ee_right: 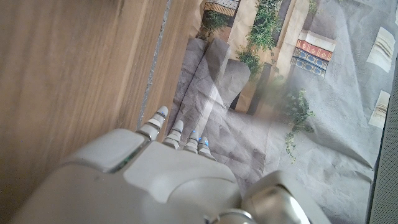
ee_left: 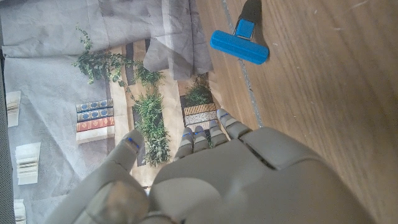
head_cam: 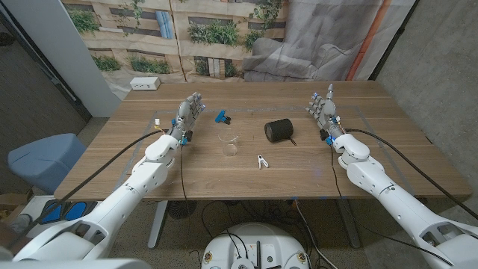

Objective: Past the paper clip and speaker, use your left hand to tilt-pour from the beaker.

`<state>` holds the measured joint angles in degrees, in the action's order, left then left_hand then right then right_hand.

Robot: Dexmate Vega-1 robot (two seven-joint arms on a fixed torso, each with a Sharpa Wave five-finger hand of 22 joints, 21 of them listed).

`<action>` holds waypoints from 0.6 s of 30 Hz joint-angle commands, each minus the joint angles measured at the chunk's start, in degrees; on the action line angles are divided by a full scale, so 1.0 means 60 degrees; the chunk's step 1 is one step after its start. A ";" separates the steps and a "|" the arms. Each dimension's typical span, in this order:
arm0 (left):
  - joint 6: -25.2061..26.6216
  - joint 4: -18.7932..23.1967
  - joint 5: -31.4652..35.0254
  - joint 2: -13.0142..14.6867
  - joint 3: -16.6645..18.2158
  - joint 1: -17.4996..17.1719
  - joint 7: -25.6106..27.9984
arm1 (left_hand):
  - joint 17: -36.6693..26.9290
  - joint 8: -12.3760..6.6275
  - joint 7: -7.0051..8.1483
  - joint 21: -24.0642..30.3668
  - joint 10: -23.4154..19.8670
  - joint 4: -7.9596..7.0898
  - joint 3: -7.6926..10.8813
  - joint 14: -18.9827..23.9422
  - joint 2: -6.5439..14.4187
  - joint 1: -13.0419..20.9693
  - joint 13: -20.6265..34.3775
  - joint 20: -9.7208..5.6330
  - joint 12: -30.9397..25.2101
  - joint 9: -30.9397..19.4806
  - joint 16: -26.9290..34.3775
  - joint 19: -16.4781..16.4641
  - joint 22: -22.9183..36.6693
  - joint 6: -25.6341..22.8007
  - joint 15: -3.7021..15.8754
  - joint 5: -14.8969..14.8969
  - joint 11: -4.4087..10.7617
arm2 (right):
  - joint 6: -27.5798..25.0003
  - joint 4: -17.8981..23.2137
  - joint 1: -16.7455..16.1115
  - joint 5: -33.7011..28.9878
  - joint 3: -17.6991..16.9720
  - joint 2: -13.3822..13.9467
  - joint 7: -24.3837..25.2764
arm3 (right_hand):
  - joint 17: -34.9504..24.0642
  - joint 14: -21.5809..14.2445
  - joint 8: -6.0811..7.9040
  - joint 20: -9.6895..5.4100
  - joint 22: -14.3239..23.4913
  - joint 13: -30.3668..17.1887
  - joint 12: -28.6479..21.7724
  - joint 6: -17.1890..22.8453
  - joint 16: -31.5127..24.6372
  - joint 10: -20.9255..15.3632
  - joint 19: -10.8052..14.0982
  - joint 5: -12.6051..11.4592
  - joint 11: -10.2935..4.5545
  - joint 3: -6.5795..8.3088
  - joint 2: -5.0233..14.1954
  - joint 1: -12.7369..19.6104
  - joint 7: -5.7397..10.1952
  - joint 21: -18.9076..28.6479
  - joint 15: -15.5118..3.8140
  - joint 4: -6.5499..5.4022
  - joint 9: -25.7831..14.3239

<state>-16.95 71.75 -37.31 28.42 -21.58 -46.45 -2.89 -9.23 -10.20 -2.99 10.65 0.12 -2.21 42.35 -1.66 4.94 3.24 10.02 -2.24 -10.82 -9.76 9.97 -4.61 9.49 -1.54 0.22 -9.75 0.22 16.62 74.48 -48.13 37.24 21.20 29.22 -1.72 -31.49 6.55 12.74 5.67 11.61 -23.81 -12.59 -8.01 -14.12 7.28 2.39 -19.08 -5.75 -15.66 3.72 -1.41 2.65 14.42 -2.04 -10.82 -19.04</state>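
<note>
At the table's (head_cam: 112,161) centre stands the clear beaker (head_cam: 229,142), upright and untouched. At its two o'clock lies the black speaker (head_cam: 278,131) on its side; at its five o'clock, a small white paper clip (head_cam: 261,161); at its eleven o'clock, a blue clip (head_cam: 222,117). The left hand (head_cam: 188,116) waits at its ten o'clock, fingers spread, holding nothing. The right hand (head_cam: 324,110) at its two o'clock, beyond the speaker, is likewise spread and empty.

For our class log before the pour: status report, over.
Left hand open, holding nothing; right hand open too. Beaker upright mid-table, untouched. Blue clip lies between left hand and beaker; speaker and paper clip on the beaker's right.
</note>
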 commanded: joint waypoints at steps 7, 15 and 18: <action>-0.0096 0.0180 0.0330 0.0320 -0.0027 -0.0128 0.0034 | -0.0027 -0.0078 0.0058 0.0042 -0.0114 0.0402 0.0101 0.0004 0.0558 0.0263 0.0010 -0.0219 -0.0051 -0.0025 0.0027 -0.0131 0.0009 -0.0086 0.0126 -0.0076 0.0101 | 0.0002 -0.0004 0.0001 0.0001 0.0000 -0.0001 -0.0001 | -0.0049 0.0049 0.0051 0.0056 0.0036 -0.0039 -0.0058 -0.0067 -0.0028 0.0085 0.0008 -0.0056 0.0028 -0.0065 0.0830 0.0026 0.0024 0.0067 -0.0188 0.0003 -0.0052; 0.0050 0.0954 0.0429 0.0861 0.0172 -0.0679 0.0306 | -0.0030 -0.0091 0.0109 0.0025 -0.0122 0.0746 0.0141 0.0005 0.0466 0.0440 0.0012 -0.0245 -0.0038 -0.0027 0.0013 -0.0142 0.0004 -0.0078 0.0174 -0.0104 0.0140 | 0.0002 -0.0004 0.0001 0.0001 0.0000 -0.0001 -0.0001 | -0.0049 0.0049 0.0051 0.0056 0.0036 -0.0039 -0.0058 -0.0067 -0.0028 0.0085 0.0008 -0.0056 0.0028 -0.0065 0.0830 0.0026 0.0024 0.0067 -0.0188 0.0003 -0.0052; 0.0221 0.1358 0.0435 0.1213 0.0288 -0.0952 0.0352 | -0.0033 -0.0112 0.0141 0.0016 -0.0145 0.0975 0.0167 0.0001 0.0416 0.0566 0.0014 -0.0254 -0.0039 -0.0028 0.0008 -0.0143 0.0004 -0.0084 0.0203 -0.0124 0.0160 | 0.0001 -0.0002 0.0001 0.0001 0.0000 -0.0001 -0.0001 | -0.0049 0.0049 0.0051 0.0056 0.0036 -0.0039 -0.0058 -0.0067 -0.0028 0.0085 0.0008 -0.0056 0.0028 -0.0065 0.0830 0.0026 0.0024 0.0067 -0.0188 0.0003 -0.0052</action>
<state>-17.67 74.32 -35.53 31.21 -21.29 -48.37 -2.32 -9.22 -10.21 -2.49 10.64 -0.49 2.57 43.12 -1.58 6.08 5.60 10.02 -1.94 -10.82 -9.76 9.96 -4.92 9.33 -2.03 0.90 -10.20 0.83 16.63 74.46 -48.13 37.24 21.20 29.22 -1.73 -31.47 6.54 12.73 5.65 11.60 -23.82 -12.59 -8.00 -14.12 7.27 2.39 -19.07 -5.74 -15.66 3.72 -1.41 2.65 14.42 -2.05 -10.82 -19.30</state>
